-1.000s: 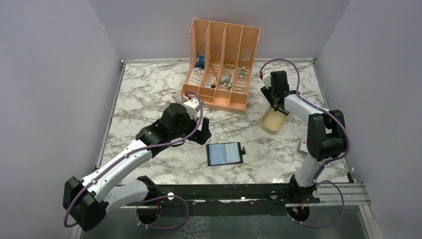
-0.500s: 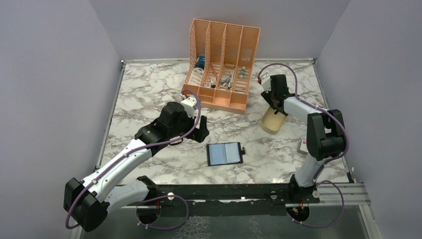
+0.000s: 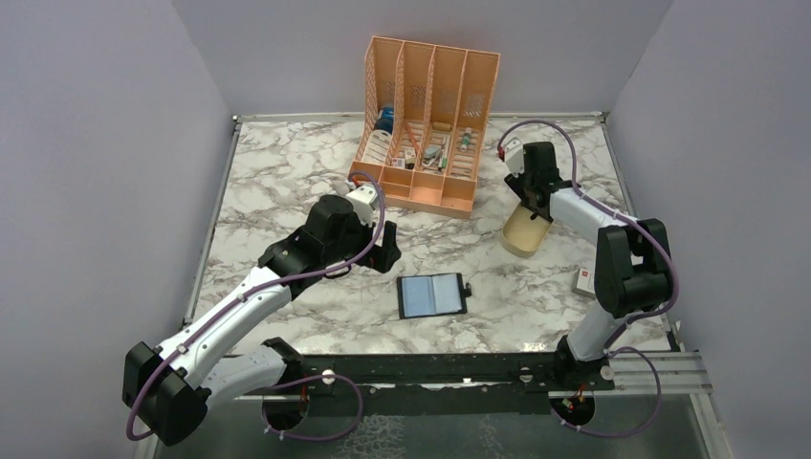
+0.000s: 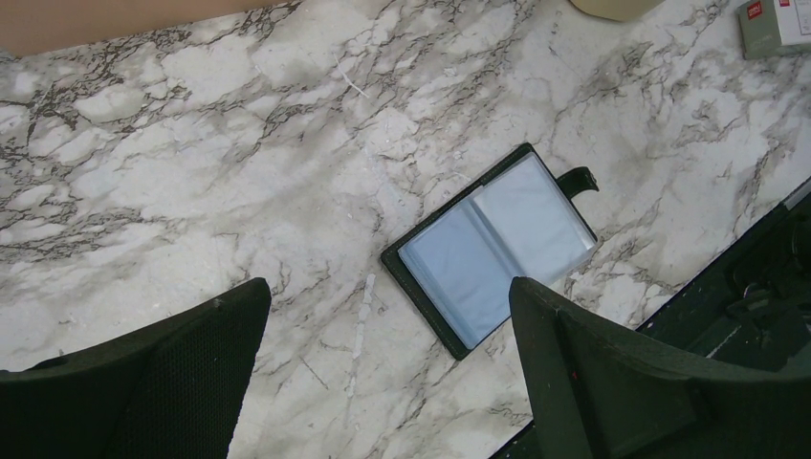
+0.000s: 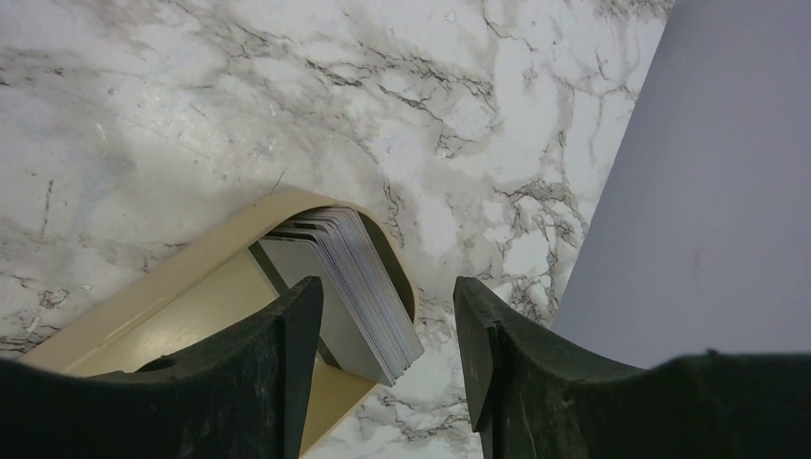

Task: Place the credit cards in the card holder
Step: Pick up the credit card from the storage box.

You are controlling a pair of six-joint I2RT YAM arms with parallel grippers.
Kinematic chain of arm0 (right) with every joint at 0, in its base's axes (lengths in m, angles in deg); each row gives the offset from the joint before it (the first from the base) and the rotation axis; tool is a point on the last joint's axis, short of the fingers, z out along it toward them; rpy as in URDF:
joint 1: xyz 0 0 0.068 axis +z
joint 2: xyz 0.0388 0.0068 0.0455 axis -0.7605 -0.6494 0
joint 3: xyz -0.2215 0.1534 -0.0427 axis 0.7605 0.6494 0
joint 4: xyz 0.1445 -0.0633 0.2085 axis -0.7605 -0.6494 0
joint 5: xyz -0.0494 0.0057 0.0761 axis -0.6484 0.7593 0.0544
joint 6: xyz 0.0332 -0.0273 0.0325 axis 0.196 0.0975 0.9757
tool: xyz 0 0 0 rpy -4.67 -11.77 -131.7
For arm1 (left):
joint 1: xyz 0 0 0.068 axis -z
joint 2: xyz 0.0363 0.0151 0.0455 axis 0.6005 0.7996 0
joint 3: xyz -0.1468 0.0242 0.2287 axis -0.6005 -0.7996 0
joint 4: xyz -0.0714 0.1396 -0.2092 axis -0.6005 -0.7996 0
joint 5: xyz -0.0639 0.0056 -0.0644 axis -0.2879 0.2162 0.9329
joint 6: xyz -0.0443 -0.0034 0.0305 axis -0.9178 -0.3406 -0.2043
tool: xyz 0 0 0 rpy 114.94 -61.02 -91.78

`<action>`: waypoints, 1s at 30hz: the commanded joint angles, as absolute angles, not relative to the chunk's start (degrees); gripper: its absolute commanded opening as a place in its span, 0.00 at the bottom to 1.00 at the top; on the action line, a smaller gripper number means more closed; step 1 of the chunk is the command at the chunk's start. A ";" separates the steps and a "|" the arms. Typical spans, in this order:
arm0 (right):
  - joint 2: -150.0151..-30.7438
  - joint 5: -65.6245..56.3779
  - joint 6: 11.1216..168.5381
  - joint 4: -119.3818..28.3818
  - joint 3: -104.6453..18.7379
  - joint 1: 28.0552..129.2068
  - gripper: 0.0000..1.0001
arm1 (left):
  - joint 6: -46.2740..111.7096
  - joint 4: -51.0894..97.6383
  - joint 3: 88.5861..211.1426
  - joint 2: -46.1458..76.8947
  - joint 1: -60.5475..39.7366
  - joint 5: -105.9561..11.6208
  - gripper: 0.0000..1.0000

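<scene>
Step in hand, likely: right claw (image 5: 383, 363) taking card from credit cards (image 5: 349, 277) stacked on edge in beige dish (image 5: 172, 273), at table's (image 3: 287, 182) 3 o'clock.
Do well: straddle one outer card only, pinch top edge, lift straight, don't drag dish.
Right claw half spread, pinching nothing, wrist pitched down over dish.
Left claw (image 4: 387, 306) spread wide, hovering at 10 o'clock of card holder (image 4: 497, 251), which lies open near 6 o'clock.
</scene>
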State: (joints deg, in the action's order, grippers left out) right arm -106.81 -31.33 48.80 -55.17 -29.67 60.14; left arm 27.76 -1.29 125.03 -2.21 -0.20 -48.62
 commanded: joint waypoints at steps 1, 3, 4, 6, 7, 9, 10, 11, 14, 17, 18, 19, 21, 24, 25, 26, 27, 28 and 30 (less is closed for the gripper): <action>-105.83 -31.92 47.84 -56.23 -28.31 59.79 0.53 | 28.21 -1.46 124.38 -2.68 -0.58 -47.95 0.99; -106.48 -32.90 47.21 -55.94 -28.10 59.77 0.52 | 28.21 -1.44 124.41 -2.79 -0.56 -48.04 0.99; -106.84 -33.12 46.90 -55.91 -27.97 59.77 0.52 | 28.21 -1.43 124.36 -2.79 -0.58 -48.05 0.99; -107.13 -33.53 46.70 -55.55 -27.88 59.79 0.51 | 28.21 -1.48 124.29 -2.81 -0.54 -48.05 0.99; -107.14 -33.59 46.62 -55.50 -27.95 59.79 0.51 | 28.26 -1.46 124.30 -2.81 -0.58 -48.10 0.99; -107.32 -34.03 46.22 -55.18 -27.84 59.78 0.51 | 28.30 -1.50 124.29 -2.69 -0.54 -48.20 0.99; -107.40 -34.44 45.86 -54.88 -27.73 59.79 0.51 | 28.30 -1.45 124.38 -2.66 -0.59 -48.33 0.99; -107.46 -34.63 45.51 -54.62 -27.57 59.79 0.51 | 28.30 -1.45 124.37 -2.73 -0.67 -48.45 0.99; -107.65 -34.09 45.22 -54.35 -27.23 59.72 0.51 | 28.30 -1.43 124.33 -2.89 -0.77 -48.83 0.99; -107.51 -33.10 45.08 -54.28 -26.97 59.79 0.50 | 28.30 -1.50 124.29 -2.77 -0.80 -48.92 0.99; -107.48 -32.98 44.91 -54.30 -26.92 59.79 0.50 | 28.30 -1.43 124.28 -2.70 -0.86 -48.92 0.99; -107.62 -33.04 44.83 -54.24 -26.91 59.74 0.51 | 28.30 -1.42 124.28 -2.66 -0.87 -48.88 0.99; -107.90 -33.49 44.47 -53.71 -26.75 59.79 0.51 | 28.30 -1.48 124.35 -2.51 -0.90 -48.76 0.99; -108.70 -33.69 44.28 -53.15 -26.51 59.78 0.51 | 28.30 -1.45 124.38 -2.34 -1.01 -48.75 0.99; -109.05 -33.87 44.21 -52.67 -26.36 59.79 0.51 | 28.30 -1.49 124.39 -2.42 -0.98 -48.87 0.99; -109.27 -34.33 44.05 -52.16 -26.18 59.78 0.51 | 28.30 -1.55 124.31 -2.41 -0.99 -48.96 0.99; -109.46 -34.88 43.93 -51.79 -26.13 59.79 0.51 | 28.30 -1.54 124.28 -2.53 -1.07 -49.05 0.99; -109.62 -35.59 43.80 -51.50 -26.21 59.78 0.50 | 28.30 -1.58 124.28 -2.58 -1.03 -49.09 0.99; -109.48 -37.04 43.25 -50.71 -26.21 59.74 0.49 | 28.35 -1.51 124.28 -2.72 -1.13 -49.06 0.99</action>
